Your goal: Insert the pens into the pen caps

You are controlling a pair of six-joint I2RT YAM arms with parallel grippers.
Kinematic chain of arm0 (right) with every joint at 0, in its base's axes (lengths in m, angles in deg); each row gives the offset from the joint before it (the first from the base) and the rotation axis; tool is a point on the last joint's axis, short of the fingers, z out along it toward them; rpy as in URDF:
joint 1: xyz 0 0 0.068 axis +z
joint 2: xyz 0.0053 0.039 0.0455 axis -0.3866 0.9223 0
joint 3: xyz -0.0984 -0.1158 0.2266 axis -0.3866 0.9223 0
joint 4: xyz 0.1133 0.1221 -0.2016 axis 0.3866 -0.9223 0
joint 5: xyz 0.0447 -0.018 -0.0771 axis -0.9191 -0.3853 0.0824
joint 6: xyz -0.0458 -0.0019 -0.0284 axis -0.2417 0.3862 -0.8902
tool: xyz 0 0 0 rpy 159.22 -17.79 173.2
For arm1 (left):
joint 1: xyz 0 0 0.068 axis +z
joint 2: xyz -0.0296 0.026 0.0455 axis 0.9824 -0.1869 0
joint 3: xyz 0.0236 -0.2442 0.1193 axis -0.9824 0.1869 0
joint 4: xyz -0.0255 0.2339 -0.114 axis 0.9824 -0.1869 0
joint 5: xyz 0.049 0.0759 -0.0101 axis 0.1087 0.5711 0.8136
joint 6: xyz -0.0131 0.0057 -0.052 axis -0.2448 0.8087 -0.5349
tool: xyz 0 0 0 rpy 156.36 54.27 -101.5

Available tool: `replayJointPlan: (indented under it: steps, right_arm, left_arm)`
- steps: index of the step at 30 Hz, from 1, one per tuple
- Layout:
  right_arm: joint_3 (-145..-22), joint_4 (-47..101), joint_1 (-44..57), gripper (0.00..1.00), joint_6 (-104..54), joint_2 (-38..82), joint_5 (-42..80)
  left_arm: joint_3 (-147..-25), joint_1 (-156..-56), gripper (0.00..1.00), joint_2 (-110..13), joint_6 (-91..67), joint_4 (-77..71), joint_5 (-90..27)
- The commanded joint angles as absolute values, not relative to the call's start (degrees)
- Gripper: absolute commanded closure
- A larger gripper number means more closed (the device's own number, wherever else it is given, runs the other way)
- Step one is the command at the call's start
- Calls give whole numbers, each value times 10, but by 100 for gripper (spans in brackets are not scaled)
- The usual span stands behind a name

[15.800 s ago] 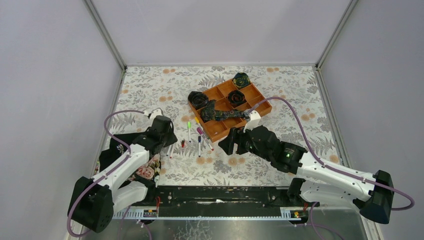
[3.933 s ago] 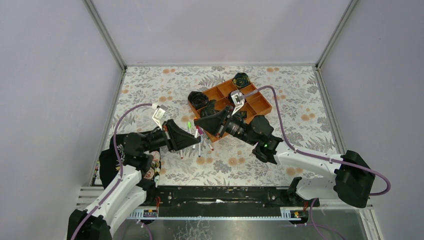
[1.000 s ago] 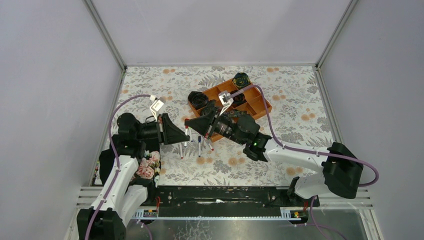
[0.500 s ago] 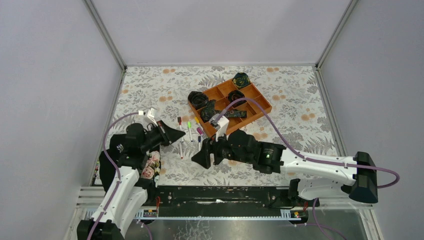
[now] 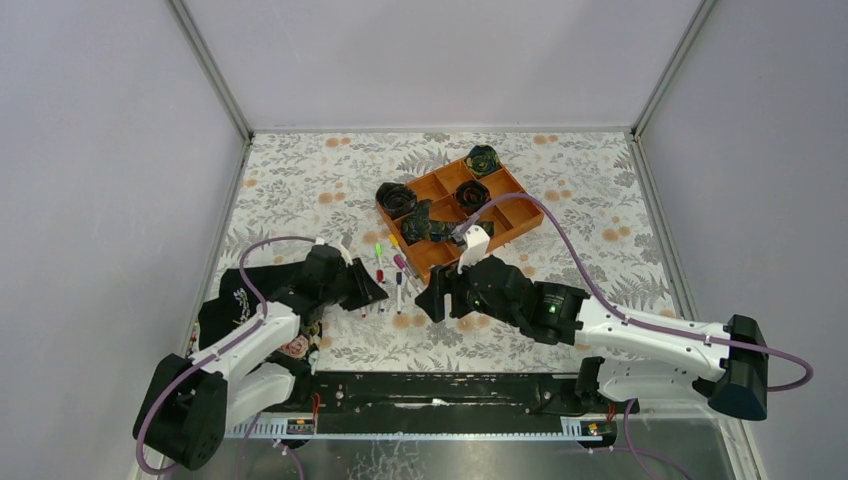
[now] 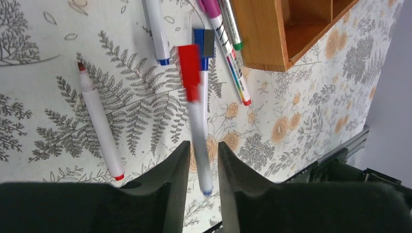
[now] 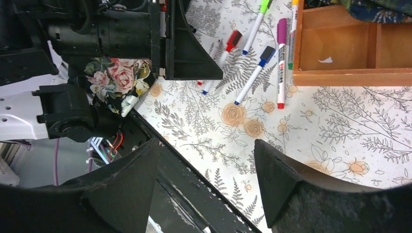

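Fern-and-flower printed table (image 5: 560, 190) carrying a tray, pens and cloth.

A wooden compartment tray (image 7: 340, 76) is sitting toward the far middle, with a dark rolled fabric piece (image 5: 396, 198) lying inside its left corner compartment. White-barrelled pens (image 5: 398, 288) are lying scattered off the tray's near-left corner. A magenta-capped pen (image 7: 281, 63) is resting just beside the tray wall, a blue-capped pen (image 7: 252, 75) is slanting next to it, and an uncapped red-tipped pen (image 6: 99, 128) is lying apart. A rose-printed cloth (image 7: 116, 80) is lying at the near-left edge.

Pale grey walls (image 5: 440, 60) meet at metal posts (image 5: 208, 68). A fern-and-flower cloth (image 5: 300, 180) lies flat between them, evenly lit; a black rail (image 5: 440, 390) runs along its near side.
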State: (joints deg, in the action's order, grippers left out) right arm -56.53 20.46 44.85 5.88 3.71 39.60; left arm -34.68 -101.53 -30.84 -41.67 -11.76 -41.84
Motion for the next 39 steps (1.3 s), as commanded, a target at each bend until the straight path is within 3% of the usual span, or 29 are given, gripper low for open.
replayJointPlan:
  steps: [1, 6, 10, 16, 32, 36, 39]
  right_arm:
    - [-561, 213, 438, 24, 70, 24, 417]
    - [-550, 216, 430, 24, 69, 20, 416]
    - [-539, 225, 423, 24, 69, 16, 411]
    - [-530, 230, 417, 23, 74, 16, 410]
    - [-513, 235, 411, 23, 94, 15, 405]
    - [-509, 243, 410, 23, 97, 16, 400]
    - [-506, 250, 410, 23, 100, 19, 398]
  left_arm:
    - [-390, -1033, 66, -316, -397, -125, -345]
    - [-419, -1039, 47, -281, -387, -175, -257]
    - [-433, -1040, 45, -278, -400, -236, -185]
    - [-438, -1045, 62, -321, -419, -284, -150]
    - [-448, -1076, 72, -430, -414, -269, -147]
    - [-445, -1076, 82, -441, -408, -269, -143]
    - [-443, -1077, 97, -440, -403, -267, -139]
